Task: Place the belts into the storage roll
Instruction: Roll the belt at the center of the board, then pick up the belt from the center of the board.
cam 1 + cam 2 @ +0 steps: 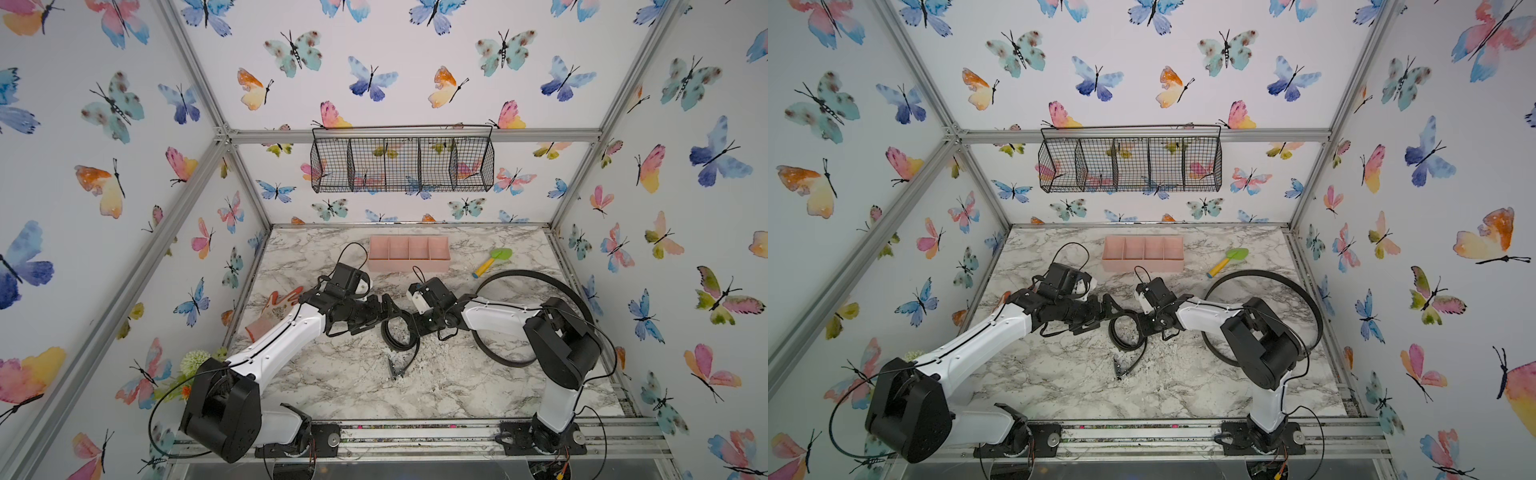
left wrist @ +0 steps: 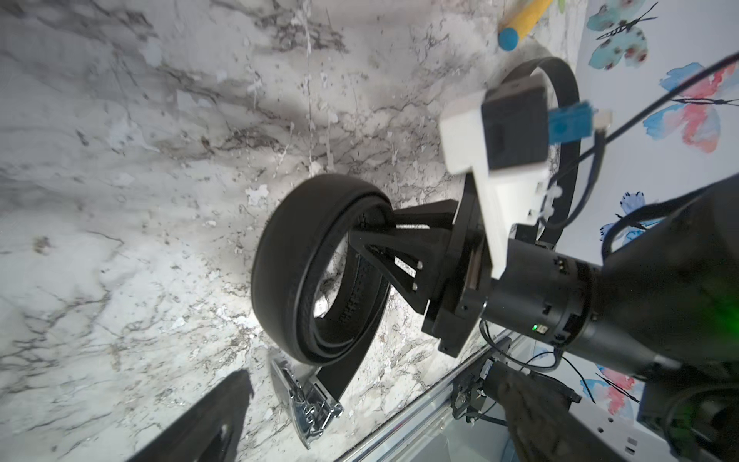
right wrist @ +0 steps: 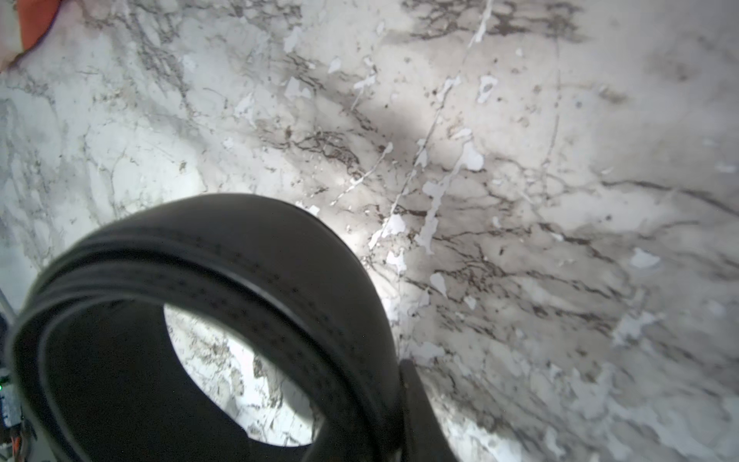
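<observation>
In both top views: pinching the wall of the coiled belt (image 1: pixel 398 332) with the right gripper (image 1: pixel 417 323), jaws narrow and closed on the strap. Holding the left gripper (image 1: pixel 384 319) just beside the same coil, jaws spread wide, gripping nothing. Finding this coil near the middle of the worktop (image 1: pixel 353 386), with its buckle (image 1: pixel 397 369) lying toward the front edge. Finding the loose belt (image 1: pixel 523 274) as a big loop near the right edge, running around the right arm. Seeing the tray (image 1: pixel 409 265) near the back edge, well apart from both belts, a shovel (image 1: pixel 493 261) near its right end, a glove (image 1: pixel 276 309) at the left edge, a basket (image 1: pixel 401 164) hanging on the back wall.

In the left wrist view: looking at the right gripper (image 2: pixel 374 231) clamping the coiled belt (image 2: pixel 280 256), one finger inside the ring. Seeing the strap's end going to the buckle (image 2: pixel 308 404), lying on the marble. Showing the left fingers (image 2: pixel 208 424) far apart, nothing between them. Catching also a part of the loose belt (image 2: pixel 568 96) and the shovel's handle (image 2: pixel 526 16).

In the right wrist view: seeing the coiled belt (image 3: pixel 240 256) very close, several turns of strap, marble showing through the ring. Seeing one finger (image 3: pixel 420 416) touching the outer side of the coil, not showing the other.
</observation>
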Available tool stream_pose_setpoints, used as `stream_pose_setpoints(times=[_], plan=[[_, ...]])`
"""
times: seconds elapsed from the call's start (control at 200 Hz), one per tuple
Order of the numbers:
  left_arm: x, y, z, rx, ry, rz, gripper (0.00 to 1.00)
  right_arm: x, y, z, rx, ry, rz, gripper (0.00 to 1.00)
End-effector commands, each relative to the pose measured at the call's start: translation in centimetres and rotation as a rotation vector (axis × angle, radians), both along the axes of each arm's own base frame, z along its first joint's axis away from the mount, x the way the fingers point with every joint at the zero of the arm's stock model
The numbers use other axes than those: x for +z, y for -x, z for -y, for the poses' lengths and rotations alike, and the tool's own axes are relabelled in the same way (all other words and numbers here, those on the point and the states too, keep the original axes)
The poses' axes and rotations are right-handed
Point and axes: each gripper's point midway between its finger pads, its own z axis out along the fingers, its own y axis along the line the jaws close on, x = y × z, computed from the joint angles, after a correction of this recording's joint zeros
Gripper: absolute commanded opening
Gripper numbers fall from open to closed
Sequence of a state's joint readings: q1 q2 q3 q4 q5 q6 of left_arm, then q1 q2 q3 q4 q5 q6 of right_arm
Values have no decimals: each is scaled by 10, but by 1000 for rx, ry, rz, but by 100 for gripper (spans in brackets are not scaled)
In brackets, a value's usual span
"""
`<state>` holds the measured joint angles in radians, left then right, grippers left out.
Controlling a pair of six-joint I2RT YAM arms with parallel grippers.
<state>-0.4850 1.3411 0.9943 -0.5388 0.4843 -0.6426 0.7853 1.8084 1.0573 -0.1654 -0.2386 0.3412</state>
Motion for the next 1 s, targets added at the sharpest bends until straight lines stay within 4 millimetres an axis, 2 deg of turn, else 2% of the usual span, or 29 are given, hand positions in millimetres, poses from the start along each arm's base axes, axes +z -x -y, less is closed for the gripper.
stream_pose_setpoints(times=[0.0,0.125,0.295,0.441,0.606,0.671,0.856,0.996], plan=[[9,5,-13,-74,-86,53,98,36,0,-6,137,-56,173,3],[9,15,-9,-160,-79,30,98,60,7,2,220,-72,304,3],[14,23,-2,-241,-44,29,98,81,14,14,306,-48,427,3],[31,24,7,-300,12,62,99,90,11,17,348,-6,481,3],[41,28,13,-350,43,74,98,99,8,12,410,7,528,3],[40,30,13,-364,37,70,95,103,7,11,426,8,548,3],[32,35,16,-410,19,59,94,119,5,8,462,2,608,3],[28,34,22,-427,12,58,93,122,9,6,505,-1,619,3]])
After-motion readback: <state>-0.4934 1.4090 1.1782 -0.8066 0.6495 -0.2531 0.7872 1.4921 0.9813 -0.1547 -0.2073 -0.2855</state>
